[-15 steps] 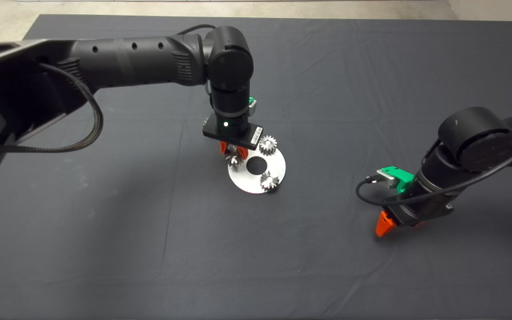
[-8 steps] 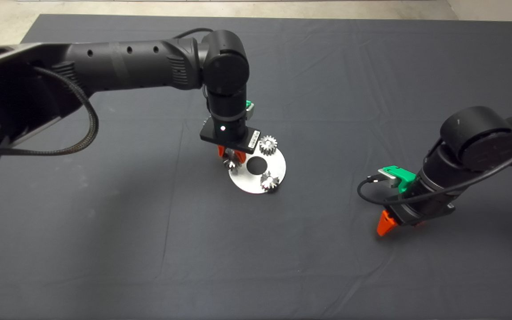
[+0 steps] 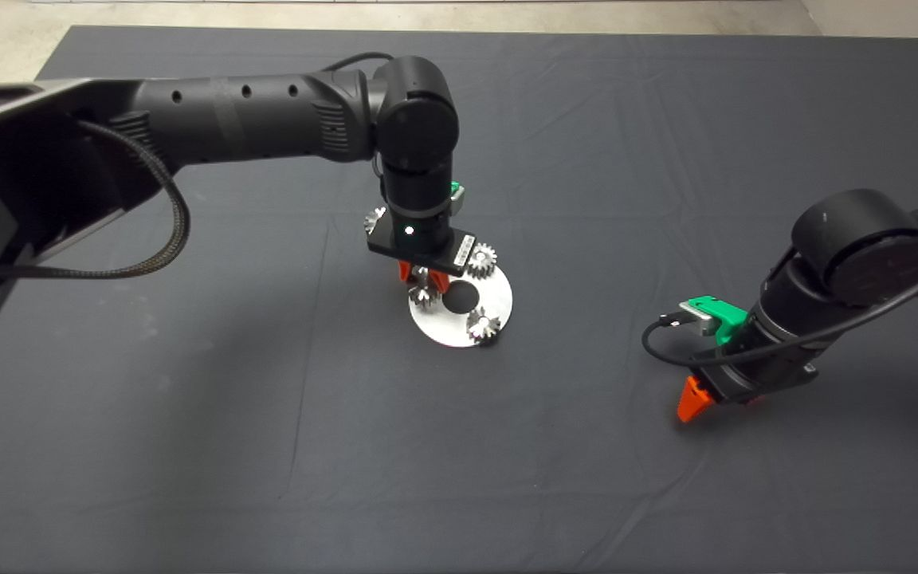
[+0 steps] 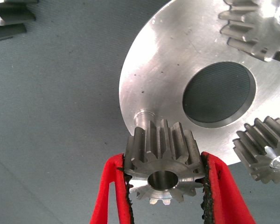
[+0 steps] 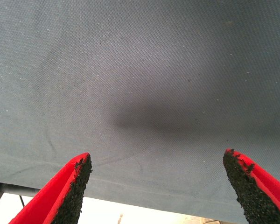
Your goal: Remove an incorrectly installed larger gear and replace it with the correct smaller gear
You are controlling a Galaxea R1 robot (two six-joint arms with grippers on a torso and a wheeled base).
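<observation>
My left claw (image 4: pixel 164 186) is clamping a small grey steel toothed gear (image 4: pixel 162 163) just above a bare pin (image 4: pixel 142 115) at the rim of the round silver plate (image 4: pixel 163 70). My right claw (image 5: pixel 156 186) is idling, spread wide over the mat-covered surface (image 3: pixel 188 438), well apart from that plate.

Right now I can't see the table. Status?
Left claw shut on a gear above a bare peg on the plate. Right claw open, idle over mat. Nothing blocking.

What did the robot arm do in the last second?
The left gripper, shut on a gear, shifted slightly to the right and toward the near side of the mat, carrying it just off the peg of the round metal plate. The other gears and the right gripper stayed put.
</observation>
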